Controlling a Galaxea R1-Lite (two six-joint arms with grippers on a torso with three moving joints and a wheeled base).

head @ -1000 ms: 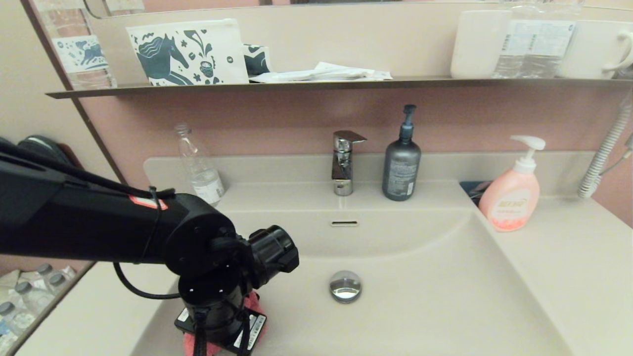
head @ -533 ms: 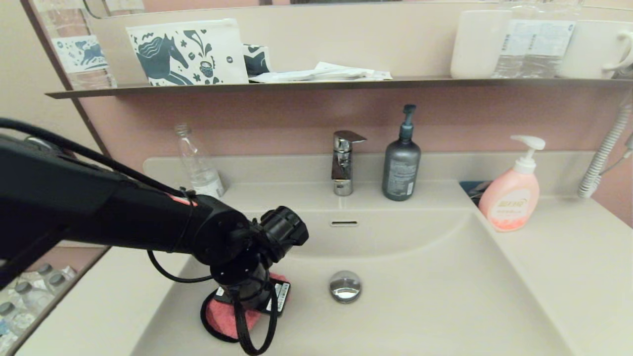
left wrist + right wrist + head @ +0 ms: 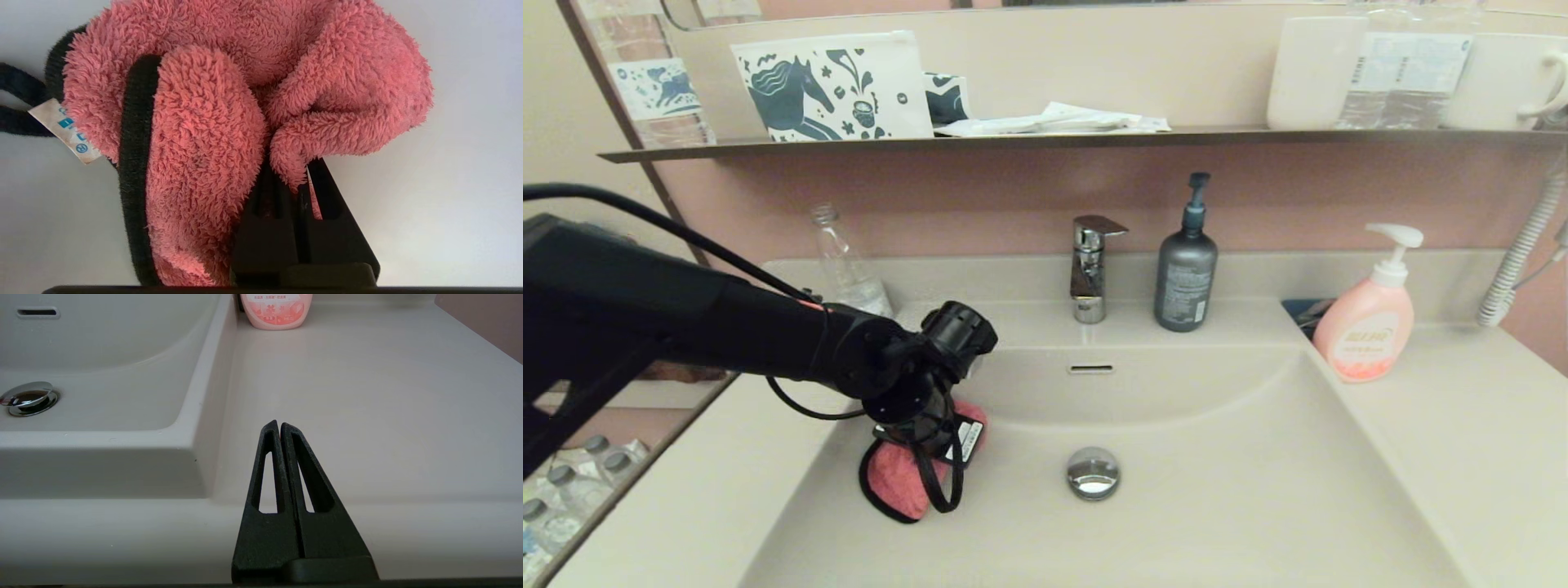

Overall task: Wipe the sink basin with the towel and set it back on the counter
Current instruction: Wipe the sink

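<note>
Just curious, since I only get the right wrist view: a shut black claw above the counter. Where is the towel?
Observer: Not near the right gripper. The towel is in the left part of the sink basin, left of the drain plug.
Operator: Is anything holding it?
Observer: The left gripper is shut on a fold of it.
Operator: What stands by the tap?
Observer: A dark grey pump bottle, just right of the tap.
</note>
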